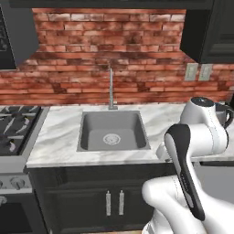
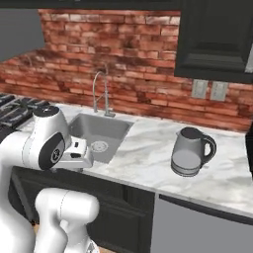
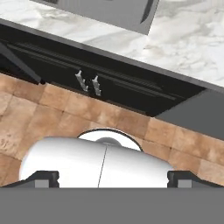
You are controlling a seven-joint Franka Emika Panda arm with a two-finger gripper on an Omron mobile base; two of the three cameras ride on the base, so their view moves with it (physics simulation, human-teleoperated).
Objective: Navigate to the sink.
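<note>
The sink [image 1: 124, 124] is a grey square basin set in the white marble counter, straight ahead of the base, with a round drain [image 1: 111, 138] at its centre. Its thin arched silver faucet [image 1: 110, 87] stands behind it against the brick wall. The right base view shows the sink [image 2: 106, 129] and faucet [image 2: 98, 89] at the left. My folded arm holds the hand in front of the counter edge, pointing down. My gripper [image 3: 112, 179] is open, its tips wide apart with nothing between them, over the tiled floor. A corner of the sink [image 3: 113, 13] shows at the top of the hand view.
A black-grated gas stove [image 1: 16, 128] adjoins the counter on the left. A grey kettle [image 2: 190, 150] stands on the counter right of the sink. Dark cabinet doors with two handles [image 1: 114, 202] sit below the basin, and a grey appliance panel [image 2: 197, 227] lies to their right.
</note>
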